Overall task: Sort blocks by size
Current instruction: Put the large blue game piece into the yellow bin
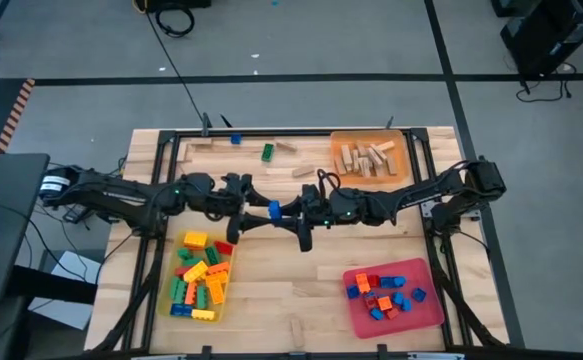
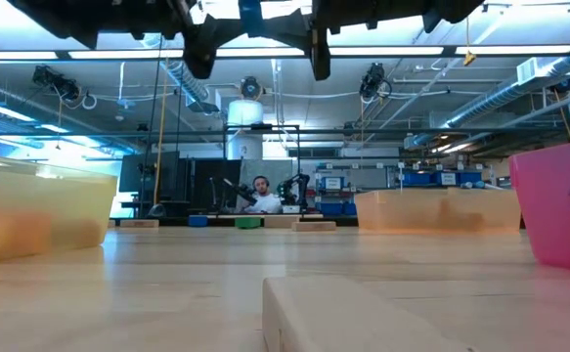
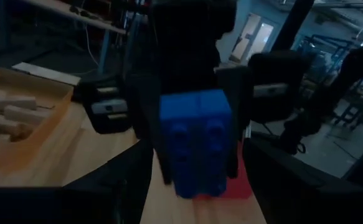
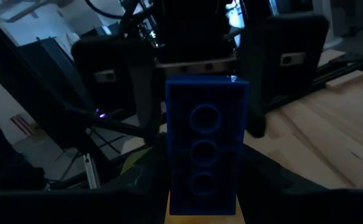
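Right pincer [image 1: 282,210] holds blue block [image 1: 274,209], left pincer [image 1: 255,200] facing

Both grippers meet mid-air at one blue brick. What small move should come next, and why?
Probably the left gripper closes on the brick, taking it over. Its fingers look spread around the blue brick, while the right gripper appears closed on it. Big bricks already lie in the yellow tray, on the left arm's side.

Three trays [image 1: 426,312], two claws [image 1: 271,212], many blocks [image 1: 200,278].
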Controlling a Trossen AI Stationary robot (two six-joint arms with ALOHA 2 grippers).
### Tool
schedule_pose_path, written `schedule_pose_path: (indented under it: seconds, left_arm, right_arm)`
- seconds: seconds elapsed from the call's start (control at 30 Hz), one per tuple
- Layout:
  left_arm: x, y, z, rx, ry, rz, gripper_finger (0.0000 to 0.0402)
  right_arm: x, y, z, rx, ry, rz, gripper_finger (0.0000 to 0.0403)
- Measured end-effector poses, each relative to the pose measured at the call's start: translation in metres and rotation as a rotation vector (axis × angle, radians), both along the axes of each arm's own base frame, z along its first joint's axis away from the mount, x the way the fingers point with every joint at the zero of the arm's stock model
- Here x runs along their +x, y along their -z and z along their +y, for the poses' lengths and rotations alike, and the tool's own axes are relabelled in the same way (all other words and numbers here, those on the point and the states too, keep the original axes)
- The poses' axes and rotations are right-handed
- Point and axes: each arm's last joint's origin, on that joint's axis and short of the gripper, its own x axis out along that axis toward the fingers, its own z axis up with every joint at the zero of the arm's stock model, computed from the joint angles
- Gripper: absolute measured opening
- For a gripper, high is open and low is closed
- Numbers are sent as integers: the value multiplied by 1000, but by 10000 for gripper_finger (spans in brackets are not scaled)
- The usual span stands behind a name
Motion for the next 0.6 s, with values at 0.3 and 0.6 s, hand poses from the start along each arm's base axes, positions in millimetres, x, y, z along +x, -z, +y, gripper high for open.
schedule_pose_path:
  seconds: [0.3, 0.6]
  left_arm:
    - [13, 6, 3, -45, 4, -43, 255]
    - [24, 13, 3, -102, 9, -82, 211]
  right_arm:
    - [0, 1, -2, -2, -10, 5, 150]
    - [0, 2, -2, -1, -15, 22, 150]
